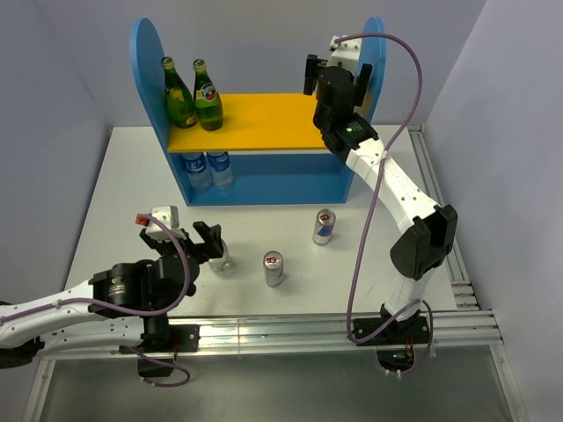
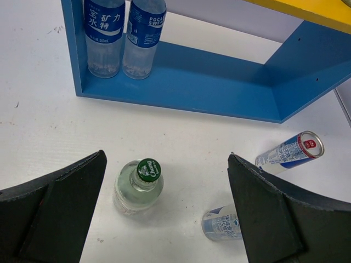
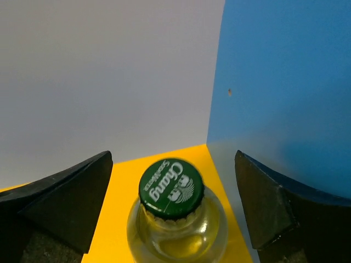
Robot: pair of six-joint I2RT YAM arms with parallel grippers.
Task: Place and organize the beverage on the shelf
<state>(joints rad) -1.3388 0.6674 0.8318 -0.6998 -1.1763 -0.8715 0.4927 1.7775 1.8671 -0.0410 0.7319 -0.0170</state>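
**Drinks and shelf, viewed from above and from both wrists.** Two dark green bottles (image 1: 180,101) stand side by side at the left end of the shelf's yellow top board (image 1: 264,119), just beside the left blue side panel (image 1: 145,61). A clear green-capped bottle (image 3: 174,216) stands upright at the right end of the same board, close to the right side panel (image 3: 285,82). The right gripper (image 3: 173,159) hangs over it with its jaws spread wide, one finger on each side of the cap and neither touching it, so it is open and grips nothing.

A second clear bottle (image 2: 138,186) stands upright on the white table (image 1: 114,193), near the front of the shelf and toward the left. The left gripper (image 2: 167,158) is above it, jaws likewise apart and empty. To the right of this bottle stands the silver-red can (image 1: 274,268). The blue-silver can (image 1: 325,226) stands farther right and closer to the shelf.

On the lower tier, at its left end, stand two blue-labelled water bottles (image 1: 208,169), side by side.
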